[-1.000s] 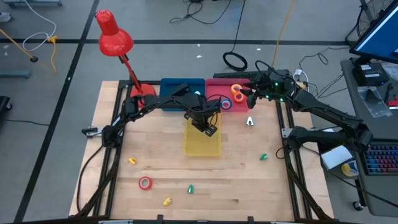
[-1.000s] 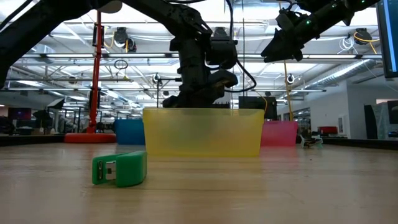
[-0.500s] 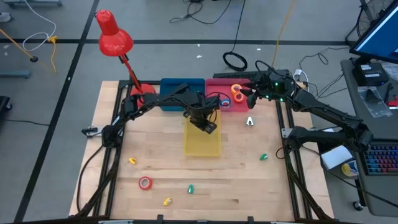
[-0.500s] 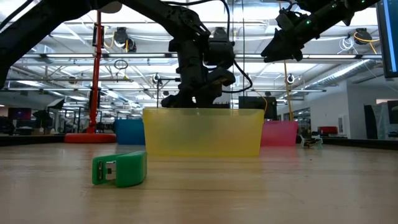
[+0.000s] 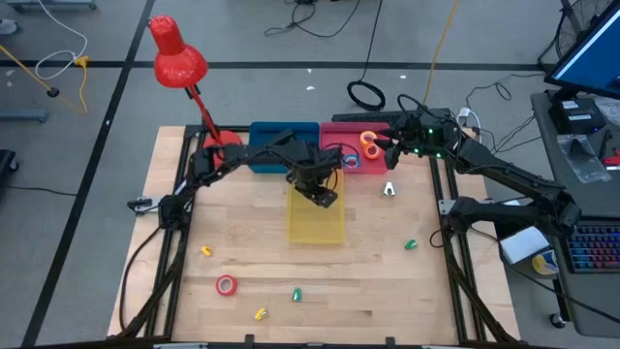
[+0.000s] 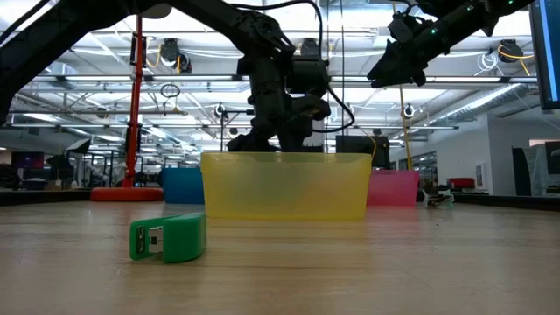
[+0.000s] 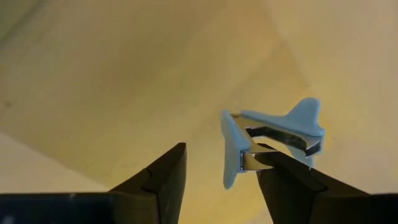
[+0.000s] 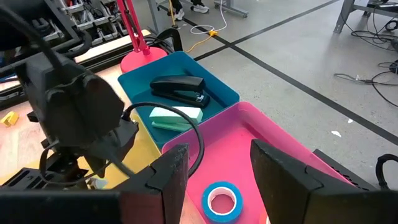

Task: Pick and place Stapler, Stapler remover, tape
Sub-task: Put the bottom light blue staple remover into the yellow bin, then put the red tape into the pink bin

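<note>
Left pincer (image 7: 214, 177) is being held apart, light-blue staple remover (image 7: 273, 137) beside one finger (yellow bin (image 5: 315, 223) beneath).

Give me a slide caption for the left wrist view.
Left hand open above a light blue staple remover lying inside the yellow plastic bin.

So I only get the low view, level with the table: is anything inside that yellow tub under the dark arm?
Observer: Yes. The left wrist view shows a light blue staple remover lying in the yellow tub, beside one finger of the open left gripper.
Operator: And the pink tub behind?
Observer: A blue tape roll lies in the pink tub, below the open, empty right gripper.
Operator: The blue tub?
Observer: The blue tub holds a black stapler and a pale green stapler.
</note>
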Robot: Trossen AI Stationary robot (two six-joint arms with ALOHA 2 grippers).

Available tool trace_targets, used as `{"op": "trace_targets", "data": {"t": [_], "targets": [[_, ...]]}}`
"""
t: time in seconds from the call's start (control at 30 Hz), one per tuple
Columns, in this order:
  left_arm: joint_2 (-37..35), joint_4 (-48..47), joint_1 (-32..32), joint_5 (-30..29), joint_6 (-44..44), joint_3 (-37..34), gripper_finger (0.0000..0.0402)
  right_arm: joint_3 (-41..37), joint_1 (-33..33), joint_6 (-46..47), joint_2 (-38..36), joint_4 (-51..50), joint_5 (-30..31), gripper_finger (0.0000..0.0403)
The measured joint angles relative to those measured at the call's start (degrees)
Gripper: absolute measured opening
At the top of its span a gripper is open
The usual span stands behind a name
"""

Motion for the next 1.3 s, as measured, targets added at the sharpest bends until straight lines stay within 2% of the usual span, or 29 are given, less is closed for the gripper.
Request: {"op": "trace_targets", "data": {"t": [0.27,0.4,0.5,0.57,0.77,0.87,1.0,1.1,1.17,1.3], "targets": [[0.0,-0.4,-0.1,10.6,3.7,0.0,0.0187,0.0,0.0,1.2,0.0,0.0,0.0,0.0164],[0.0,-4.1,0.0,10.4,2.2,0.0,0.0178,0.0,0.0,1.2,0.0,0.0,0.0,0.0164],[0.0,-8.1,0.2,5.4,1.5,0.0,0.0171,0.0,0.0,1.2,0.0,0.0,0.0,0.0164],[0.0,-9.7,0.3,4.1,1.3,0.0,0.0166,0.0,0.0,1.2,0.0,0.0,0.0,0.0164],[0.0,-8.3,-0.9,8.7,1.5,0.0,0.0165,0.0,0.0,1.3,0.0,0.0,0.0,0.0164],[0.0,-5.4,-1.4,8.8,5.7,0.0,0.0165,0.0,0.0,1.3,0.0,0.0,0.0,0.0164],[0.0,-5.1,0.8,9.4,3.6,0.0,0.0165,0.0,0.0,1.7,0.0,0.0,0.0,0.0164],[0.0,-4.4,1.4,13.8,2.1,0.0,0.0166,0.0,0.0,3.4,0.0,0.0,0.0,0.0164],[-0.2,-3.1,0.4,15.1,5.0,0.0,0.0165,0.0,0.0,3.4,0.0,0.0,0.0,0.0164],[-0.4,-4.3,1.2,8.5,5.0,0.0,0.0166,0.0,0.0,3.4,0.0,0.0,0.0,0.0164]]}}
